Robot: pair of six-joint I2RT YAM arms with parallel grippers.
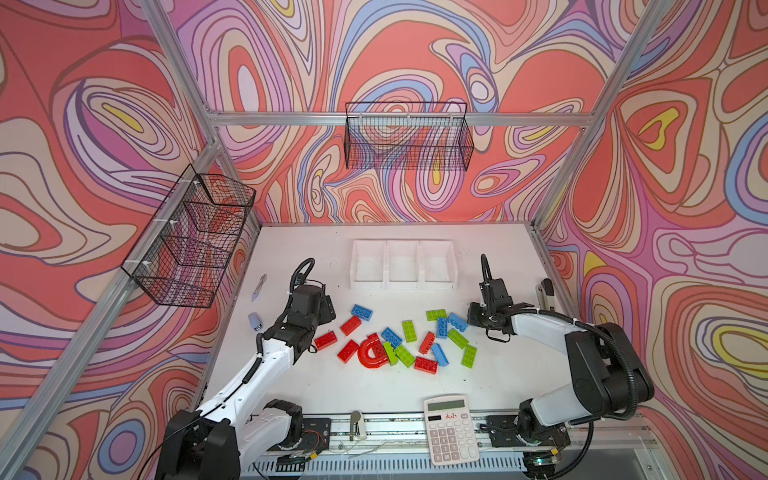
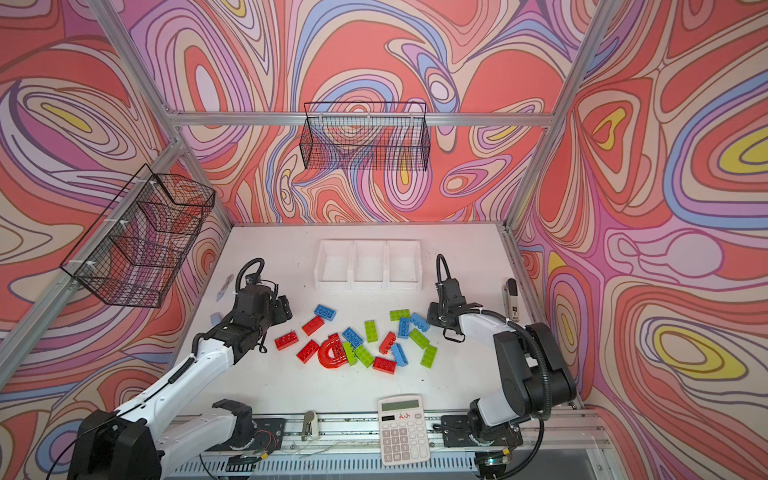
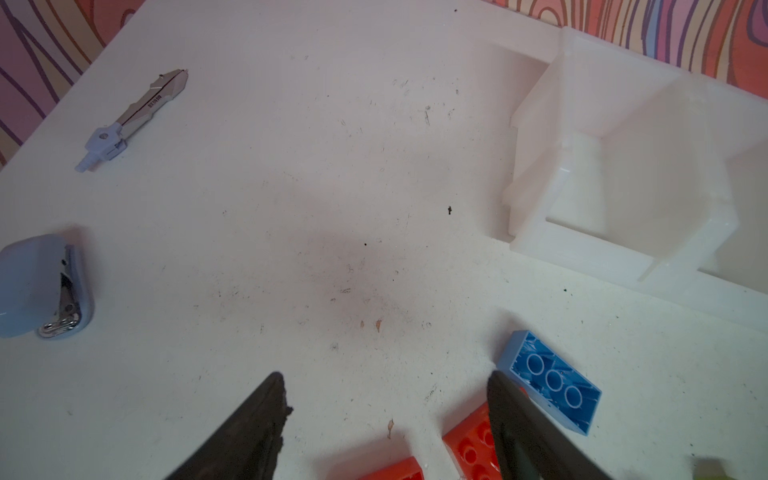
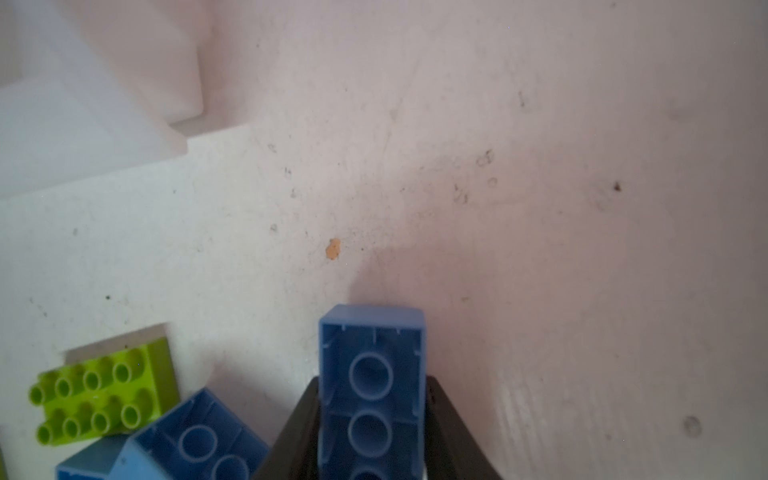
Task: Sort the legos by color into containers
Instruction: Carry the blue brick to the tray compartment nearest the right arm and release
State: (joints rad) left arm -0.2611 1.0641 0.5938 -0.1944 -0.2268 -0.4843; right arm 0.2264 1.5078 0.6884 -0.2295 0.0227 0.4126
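Red, lime green and blue legos (image 1: 409,340) lie scattered mid-table in both top views, a red arch piece (image 1: 371,353) among them. Three joined white containers (image 1: 403,286) stand behind them with nothing in them. My right gripper (image 4: 372,380) is shut on a blue brick (image 4: 372,332) that shows its hollow underside, at the pile's right edge (image 1: 457,321). Beside it lie another blue brick (image 4: 199,440) and a green one (image 4: 104,395). My left gripper (image 3: 384,382) is open over bare table at the pile's left edge, with red bricks (image 3: 469,449) and a blue brick (image 3: 552,382) by its fingers.
A calculator (image 1: 451,428) lies at the front edge. A light blue stapler (image 3: 41,286) and a grey folding tool (image 3: 137,116) sit left of my left arm. A black stapler (image 1: 547,293) rests at the right edge. Black wire baskets (image 1: 409,141) hang on the walls.
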